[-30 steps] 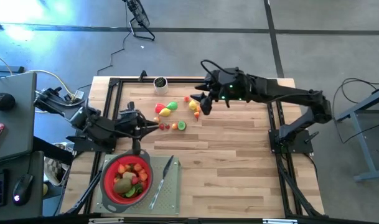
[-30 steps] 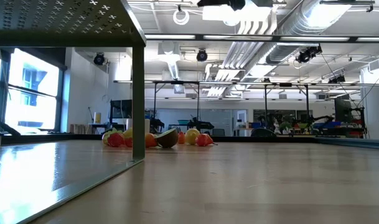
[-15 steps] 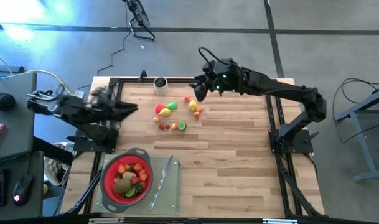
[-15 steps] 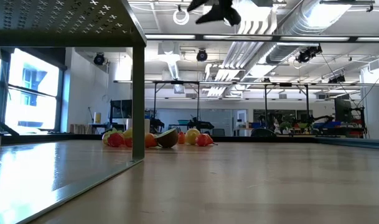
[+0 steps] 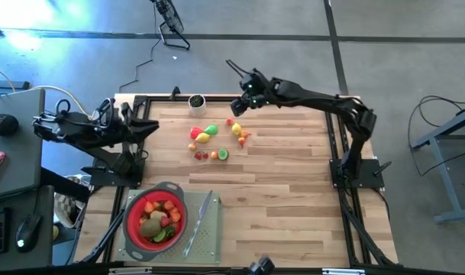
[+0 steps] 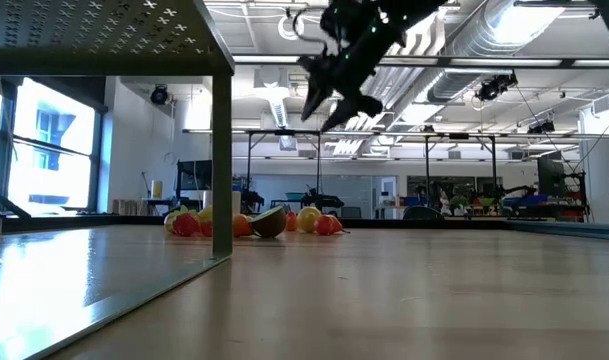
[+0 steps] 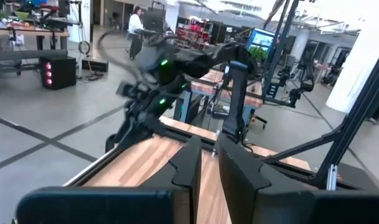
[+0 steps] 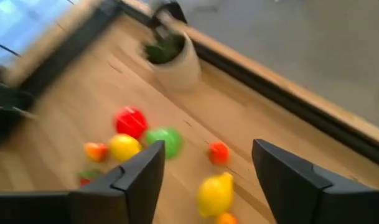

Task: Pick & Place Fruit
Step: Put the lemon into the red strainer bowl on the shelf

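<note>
Right pincer [image 5: 237,105] hangs open and empty above the small toy fruits [image 5: 210,139] on the wooden bench [image 5: 293,198] (left pincer [image 7: 205,163] closed, at the bench's left edge).

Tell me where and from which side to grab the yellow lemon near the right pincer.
Grip the lemon across its narrow middle, coming from above. It lies flat on the table, and its ends taper. The open right pincer is above, nearby.

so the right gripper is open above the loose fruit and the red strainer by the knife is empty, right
Not quite. The high view shows the red strainer by the knife already holds several fruits, not none. The rest stands: the right gripper is open above the loose fruit.
</note>
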Robot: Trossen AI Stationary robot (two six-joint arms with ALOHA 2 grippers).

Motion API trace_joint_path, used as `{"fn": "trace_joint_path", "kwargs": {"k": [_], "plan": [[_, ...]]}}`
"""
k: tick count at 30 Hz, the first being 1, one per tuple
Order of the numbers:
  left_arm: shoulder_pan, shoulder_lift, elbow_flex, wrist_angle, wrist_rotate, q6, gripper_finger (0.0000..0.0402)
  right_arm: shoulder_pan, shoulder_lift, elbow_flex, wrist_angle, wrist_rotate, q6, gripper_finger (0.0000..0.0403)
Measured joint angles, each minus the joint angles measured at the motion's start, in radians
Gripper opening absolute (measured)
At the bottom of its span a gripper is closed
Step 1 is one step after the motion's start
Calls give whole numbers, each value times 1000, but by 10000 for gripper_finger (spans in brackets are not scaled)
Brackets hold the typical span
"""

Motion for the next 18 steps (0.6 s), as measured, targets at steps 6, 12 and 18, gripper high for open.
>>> {"fn": "trace_joint_path", "kwargs": {"k": [6,12,18], "plan": [[0,24,0,-2,-22,0,51,-36,97,0,-57,-77,-3,300],[0,46,0,-3,-34,-5,51,-32,176,0,-79,-154,-23,327],[0,78,0,-2,-35,-22,51,1,220,0,-107,-155,-96,318]]}}
